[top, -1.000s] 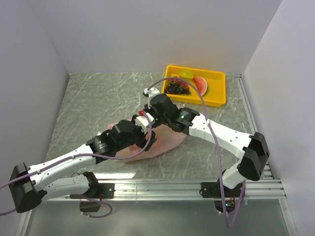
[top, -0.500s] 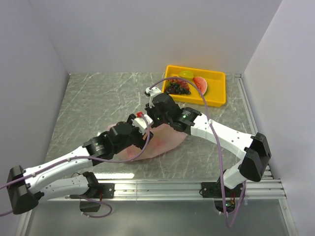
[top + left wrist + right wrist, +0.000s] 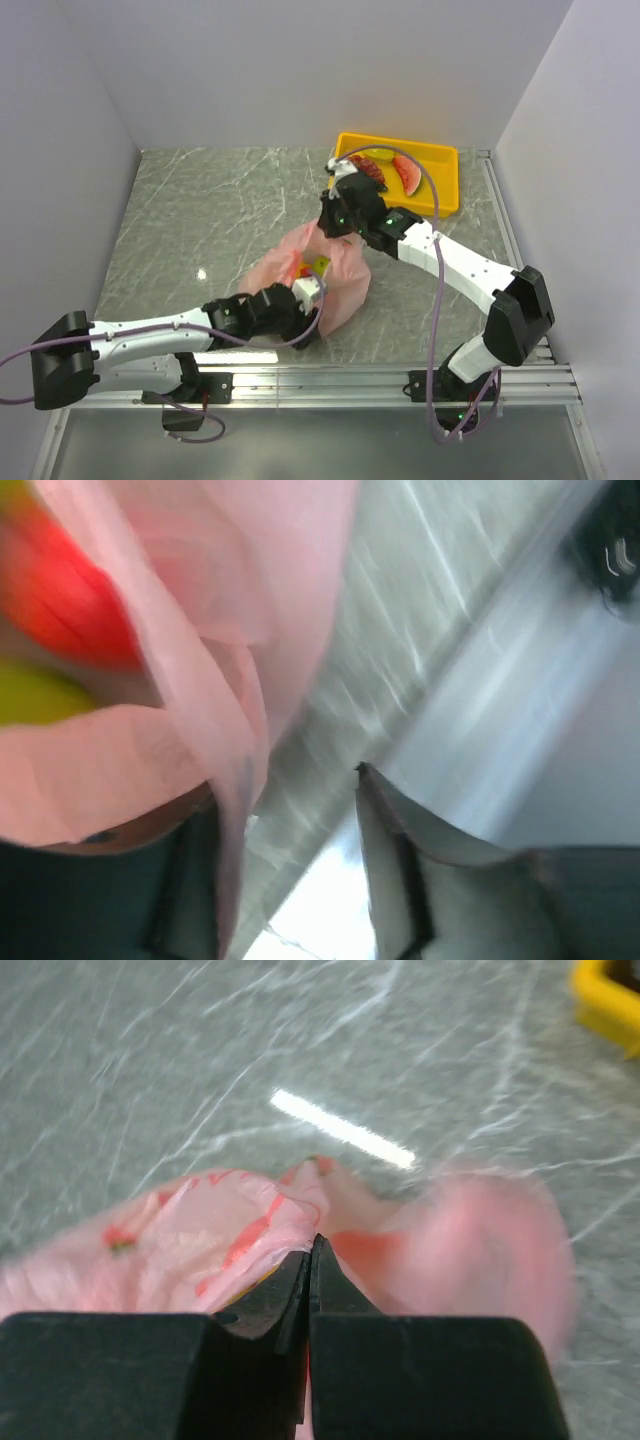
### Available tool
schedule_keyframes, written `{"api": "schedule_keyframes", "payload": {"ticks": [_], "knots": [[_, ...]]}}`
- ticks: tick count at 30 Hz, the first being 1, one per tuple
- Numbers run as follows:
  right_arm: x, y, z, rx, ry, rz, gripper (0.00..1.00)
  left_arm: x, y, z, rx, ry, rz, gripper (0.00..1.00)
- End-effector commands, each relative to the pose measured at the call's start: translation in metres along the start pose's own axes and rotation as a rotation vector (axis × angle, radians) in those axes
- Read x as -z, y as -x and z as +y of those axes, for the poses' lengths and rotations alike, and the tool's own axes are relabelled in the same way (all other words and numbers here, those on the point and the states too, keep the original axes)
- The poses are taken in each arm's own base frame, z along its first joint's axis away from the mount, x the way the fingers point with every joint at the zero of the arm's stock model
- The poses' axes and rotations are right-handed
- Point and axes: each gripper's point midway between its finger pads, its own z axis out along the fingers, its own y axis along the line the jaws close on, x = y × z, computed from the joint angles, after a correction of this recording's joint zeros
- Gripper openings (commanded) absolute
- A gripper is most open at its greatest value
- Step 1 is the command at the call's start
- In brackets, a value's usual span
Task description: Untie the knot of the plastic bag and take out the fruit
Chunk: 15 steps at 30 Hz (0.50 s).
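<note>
Pinching plastic bag (image 3: 342,285) top, right end effector (image 3: 310,1248)

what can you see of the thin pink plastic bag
Thin, crinkly, translucent pink plastic bag with red print, bunched on the grey marbled table. Red and yellow toy fruit show inside. The right gripper pinches its top film; more film drapes against one finger of the open left gripper.

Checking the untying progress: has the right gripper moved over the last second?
Yes. The right gripper, jaws shut on the plastic bag, has shifted away from the arm bases, toward the yellow tray.
</note>
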Motion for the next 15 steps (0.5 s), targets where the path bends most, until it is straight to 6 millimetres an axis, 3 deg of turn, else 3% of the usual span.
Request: {"api": "schedule_keyframes", "payload": {"ticks": [1, 3, 5, 8, 9, 11, 12, 13, 15], "knots": [[-0.005, 0.045, -0.017, -0.061, -0.01, -0.143, 0.0, 0.013, -0.039, -0.04, 0.201, -0.165, 0.098, 0.51], [-0.016, 0.054, -0.03, -0.079, -0.049, -0.157, 0.0, 0.017, -0.066, -0.042, 0.278, -0.171, 0.169, 0.39], [-0.028, 0.051, -0.041, -0.096, -0.083, -0.155, 0.0, 0.026, -0.079, -0.038, 0.32, -0.146, 0.196, 0.34], [-0.035, 0.045, -0.043, -0.091, -0.084, -0.136, 0.0, 0.036, -0.078, -0.035, 0.357, -0.143, 0.157, 0.33], [-0.034, 0.042, -0.038, -0.082, -0.067, -0.125, 0.0, 0.039, -0.071, -0.035, 0.358, -0.147, 0.127, 0.45], [-0.019, 0.045, -0.026, -0.047, -0.036, -0.135, 0.19, 0.048, -0.037, -0.036, 0.357, -0.149, 0.011, 0.62], [-0.011, 0.039, -0.015, -0.019, -0.028, -0.123, 0.27, 0.059, -0.01, -0.041, 0.345, -0.158, -0.055, 0.73], [-0.004, 0.04, -0.011, 0.0, -0.034, -0.128, 0.43, 0.063, 0.007, -0.036, 0.341, -0.125, -0.108, 0.79], [0.023, 0.05, -0.002, 0.046, -0.046, -0.174, 0.56, 0.075, 0.034, -0.035, 0.344, -0.099, -0.17, 0.9]]}}
